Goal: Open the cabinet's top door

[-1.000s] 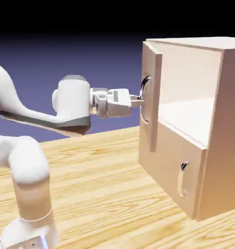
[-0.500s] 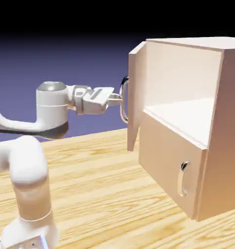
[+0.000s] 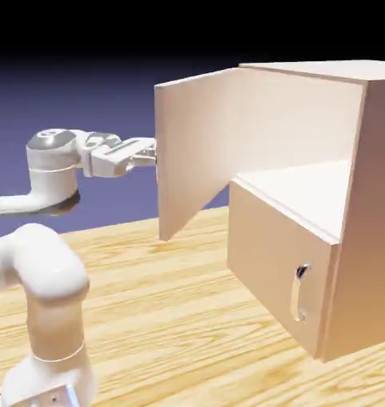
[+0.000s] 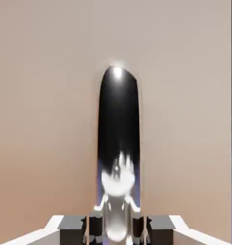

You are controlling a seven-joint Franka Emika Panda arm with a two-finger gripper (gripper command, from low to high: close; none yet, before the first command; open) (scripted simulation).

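The cabinet (image 3: 339, 191) stands on the wooden table (image 3: 164, 318) at the exterior view's right, a boxy pale tan piece with its upper compartment exposed and a bare shelf inside. Its top door (image 3: 197, 155) is swung wide out toward the exterior view's left, hinged at the far upper front edge, so that its plain inner face turns to the camera and its free edge points at the arm. Below the open compartment, the lower door (image 3: 279, 262) sits shut, flush with the front, carrying a small upright silver handle (image 3: 299, 292).

The white arm (image 3: 36, 270) rises from the lower left of the exterior view, bends back on itself and reaches level toward the door's free edge. The gripper (image 3: 150, 153) meets that edge from the outer side; the door panel hides the tips there.

In the hand view, tan wood fills nearly the whole picture, with a thin strip of blue-violet backdrop at the right edge. The top door's handle (image 4: 118, 143) runs up the middle as a dark, glossy curved bar with bright highlights. The gripper (image 4: 117, 225) is clamped on the middle of this bar, one grey finger (image 4: 72, 225) pressed against each side.
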